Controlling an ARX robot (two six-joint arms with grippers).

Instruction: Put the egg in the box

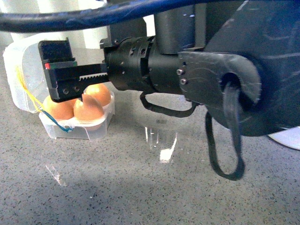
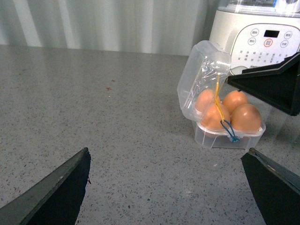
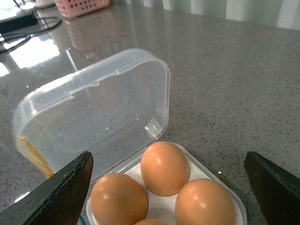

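Note:
The box (image 1: 75,132) stands on the grey counter with its clear lid (image 1: 18,70) hinged open and upright. Several orange-brown eggs (image 1: 89,108) sit in its white tray, filling it. My right gripper (image 1: 65,82) hovers open and empty just above them. In the right wrist view the eggs (image 3: 164,168) lie between its spread fingers (image 3: 65,187), with the lid (image 3: 103,108) behind and the gripper (image 3: 167,161) centred over them. My left gripper (image 2: 167,154) is open and empty, low over bare counter, well short of the box (image 2: 229,139). Yellow and blue cords (image 2: 227,131) hang on the box.
A white appliance with a button panel (image 2: 262,37) stands right behind the box. A pink basket (image 3: 82,5) and dark cables (image 3: 18,23) lie far off on the counter. A white rim (image 1: 287,138) shows at the right edge. The right arm (image 1: 211,70) fills the front view.

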